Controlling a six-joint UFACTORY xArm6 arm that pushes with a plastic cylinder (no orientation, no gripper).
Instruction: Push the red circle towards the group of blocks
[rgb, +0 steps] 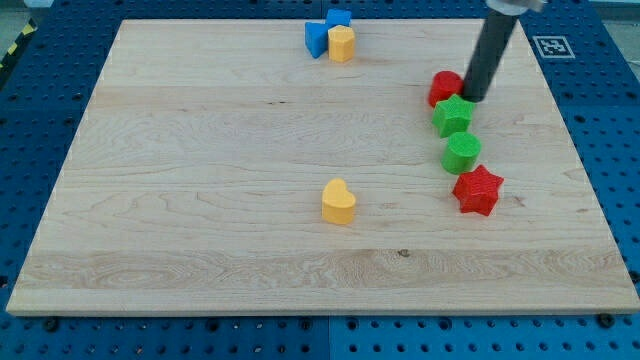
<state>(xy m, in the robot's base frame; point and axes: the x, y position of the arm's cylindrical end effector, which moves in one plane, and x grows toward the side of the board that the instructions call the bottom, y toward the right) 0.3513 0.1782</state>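
Observation:
The red circle (443, 87) lies at the view's right, touching the top of a green star (453, 115). Below them sit a green circle (462, 153) and a red star (477, 190), forming a column. My tip (470, 98) is at the red circle's right side, just above the green star, touching or nearly touching both. The dark rod rises up to the view's top right.
Two blue blocks (318, 39) and a yellow block (342, 44) cluster at the board's top centre. A yellow heart (338, 202) sits alone near the board's middle. The wooden board (200, 200) lies on a blue perforated table.

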